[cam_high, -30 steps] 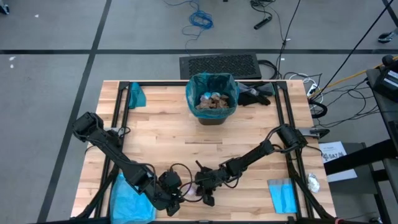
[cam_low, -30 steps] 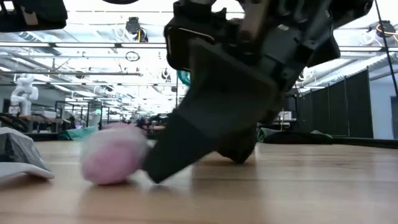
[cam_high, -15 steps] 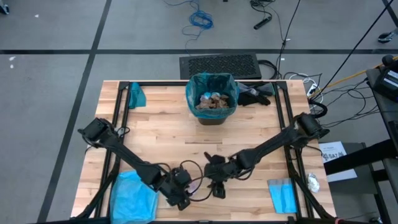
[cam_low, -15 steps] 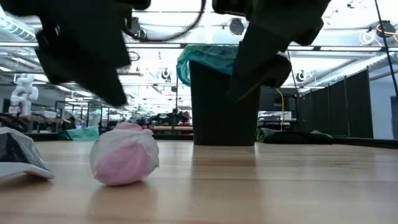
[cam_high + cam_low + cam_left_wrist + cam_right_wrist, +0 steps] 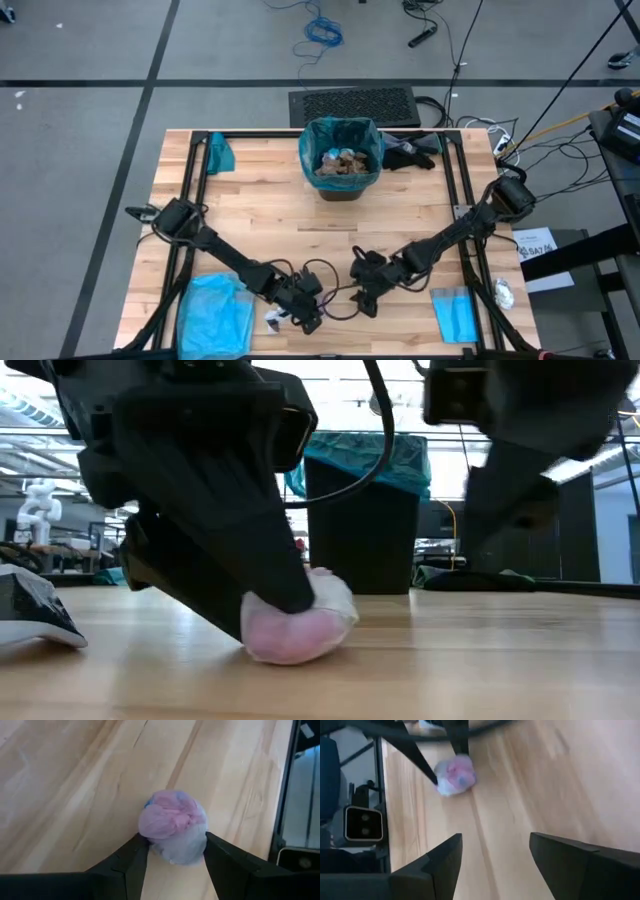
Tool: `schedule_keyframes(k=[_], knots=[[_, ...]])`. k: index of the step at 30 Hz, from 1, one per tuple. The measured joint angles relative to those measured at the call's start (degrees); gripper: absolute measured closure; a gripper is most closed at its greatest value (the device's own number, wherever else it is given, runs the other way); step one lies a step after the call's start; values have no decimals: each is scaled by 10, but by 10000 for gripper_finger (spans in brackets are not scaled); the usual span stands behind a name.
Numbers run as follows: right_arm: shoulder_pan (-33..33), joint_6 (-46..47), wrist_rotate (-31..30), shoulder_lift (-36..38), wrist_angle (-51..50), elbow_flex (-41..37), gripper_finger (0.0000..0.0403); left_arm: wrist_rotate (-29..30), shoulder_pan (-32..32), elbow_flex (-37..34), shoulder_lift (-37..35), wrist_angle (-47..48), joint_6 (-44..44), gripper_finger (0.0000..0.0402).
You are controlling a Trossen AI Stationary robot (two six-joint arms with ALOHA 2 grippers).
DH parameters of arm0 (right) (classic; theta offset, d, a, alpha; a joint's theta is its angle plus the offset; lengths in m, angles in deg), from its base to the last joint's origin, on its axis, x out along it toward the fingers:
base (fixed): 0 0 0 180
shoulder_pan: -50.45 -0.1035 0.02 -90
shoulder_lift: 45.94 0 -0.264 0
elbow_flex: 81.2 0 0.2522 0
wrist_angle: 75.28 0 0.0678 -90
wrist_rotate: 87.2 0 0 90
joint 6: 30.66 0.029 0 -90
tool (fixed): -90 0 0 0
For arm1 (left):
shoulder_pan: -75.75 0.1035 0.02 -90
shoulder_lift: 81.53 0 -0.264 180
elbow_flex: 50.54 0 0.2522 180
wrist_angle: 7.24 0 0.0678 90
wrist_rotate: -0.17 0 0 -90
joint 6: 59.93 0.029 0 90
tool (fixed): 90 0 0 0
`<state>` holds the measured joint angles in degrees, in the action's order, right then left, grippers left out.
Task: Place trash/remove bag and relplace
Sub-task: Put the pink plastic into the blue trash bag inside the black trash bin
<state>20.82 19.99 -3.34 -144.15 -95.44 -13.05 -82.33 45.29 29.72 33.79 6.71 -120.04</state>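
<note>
A crumpled pink, white and pale blue ball of trash lies on the wooden table near its front edge, also in the low view. My left gripper is open and slants down, one finger on each side of the ball. My right gripper is open with nothing between its fingers and hangs above the table just right of the ball. The black bin stands at the table's far middle. The teal bag lines it, folded over its rim, with more trash inside. My left gripper has its two fingertips close against the opposite sides of the trash ball, slanting down from the table's left. Whether they touch it, I cannot tell. The ball rests on the table.
A sky-blue plastic bag lies at the near left corner and a folded blue piece at the near right. A teal scrap and a dark cloth lie at the far edge. The black frame rails run along both sides.
My right gripper has opened, let go of the trash ball, risen and drawn back toward the table's right. My left gripper has come down and toward the right until its open fingers stand about the ball. The ball has shifted a little to the right on the table.
</note>
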Motion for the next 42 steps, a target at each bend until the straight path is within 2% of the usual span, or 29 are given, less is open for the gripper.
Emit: schedule_keyframes(k=[3,7,8,11,14,16,19,21,24,28,31,34,39,42], knots=[[-19,40,-2,0,20,-23,177,-2,12,8,13,-2,-11,248],[-47,85,-29,0,25,-35,177,-6,33,22,26,-14,-4,361],[-54,94,-35,0,27,-36,177,-13,40,22,26,-23,2,378],[-77,122,-58,0,31,-36,177,-44,54,31,7,-18,26,389],[-101,151,-89,12,30,-36,184,-48,60,82,-64,41,94,390],[-116,167,-121,26,32,-36,191,-17,67,136,-126,121,164,390],[-130,178,-172,47,31,-36,201,67,98,218,-183,264,287,391],[-131,177,-202,61,33,-35,207,102,138,266,-203,332,362,391],[-120,170,-228,73,34,-35,213,112,228,323,-214,411,444,391],[-96,146,-233,80,58,-35,217,106,349,337,-205,449,538,392],[-79,124,-223,81,88,-35,217,15,424,338,-203,446,613,358],[-68,111,-220,81,104,-35,217,-72,476,339,-200,462,622,289],[-56,71,-197,81,122,-35,217,-103,496,337,-199,474,620,172],[-52,53,-184,81,122,-35,217,-104,476,340,-210,499,573,128]])
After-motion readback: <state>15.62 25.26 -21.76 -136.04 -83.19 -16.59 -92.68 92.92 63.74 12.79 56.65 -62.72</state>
